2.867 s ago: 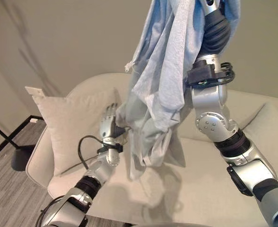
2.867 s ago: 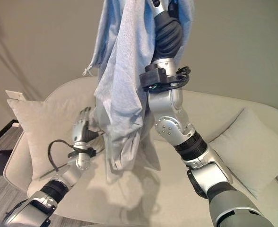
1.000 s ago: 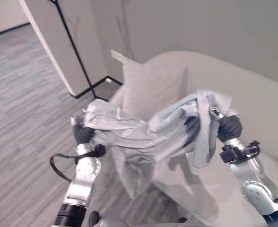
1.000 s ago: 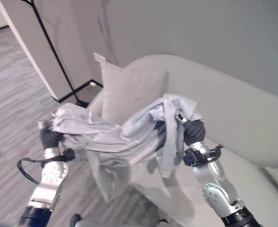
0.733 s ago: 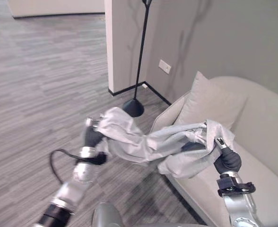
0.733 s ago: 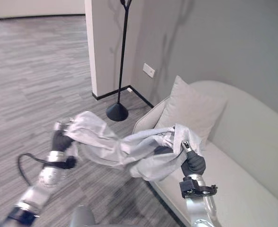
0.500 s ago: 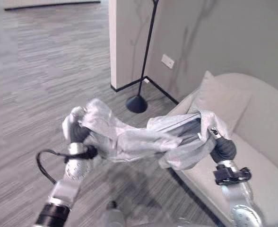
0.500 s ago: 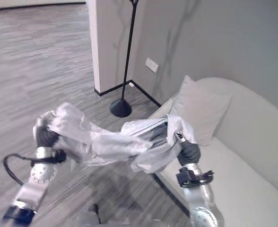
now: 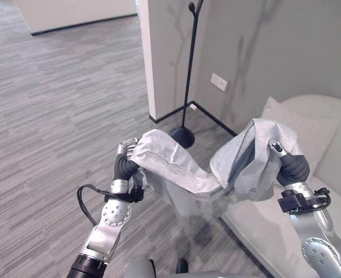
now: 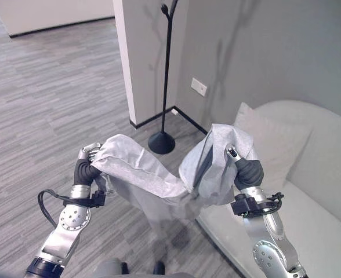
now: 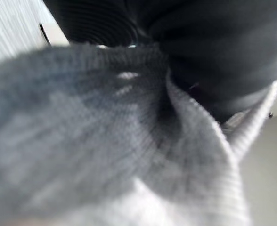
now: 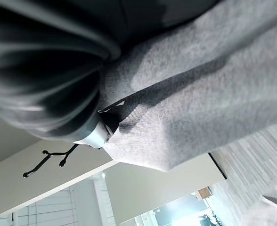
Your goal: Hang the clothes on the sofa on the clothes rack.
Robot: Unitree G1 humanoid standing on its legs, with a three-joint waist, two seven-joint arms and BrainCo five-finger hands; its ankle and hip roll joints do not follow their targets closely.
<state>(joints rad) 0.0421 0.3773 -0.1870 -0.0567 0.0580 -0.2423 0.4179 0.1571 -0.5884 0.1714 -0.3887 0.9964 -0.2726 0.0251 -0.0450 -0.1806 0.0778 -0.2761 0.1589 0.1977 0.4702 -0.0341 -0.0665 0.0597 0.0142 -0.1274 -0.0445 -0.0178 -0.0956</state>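
A light grey garment (image 9: pixel 179 175) hangs stretched between my two hands above the floor, sagging in the middle. My left hand (image 9: pixel 124 164) grips one end at the lower left, fingers curled into the cloth (image 11: pixel 105 155). My right hand (image 9: pixel 290 166) holds the other end bunched and draped over it, beside the sofa (image 9: pixel 336 194). Close cloth (image 12: pixel 199 94) lies against the right hand's dark cover. The black clothes rack (image 9: pixel 188 75), a thin pole on a round base (image 9: pixel 182 138), stands by the wall corner, beyond the garment. Its branched top (image 12: pixel 48 163) shows in the right wrist view.
The cream sofa carries a pale cushion (image 9: pixel 309 130) at its far end, right of the rack. A white wall pillar (image 9: pixel 159 52) stands just left of the rack. Grey plank flooring (image 9: pixel 60 104) stretches away to the left.
The view has swung from the sofa toward the rack and floor. The garment, earlier raised high by the right hand, is now held lower between both hands, off the sofa.
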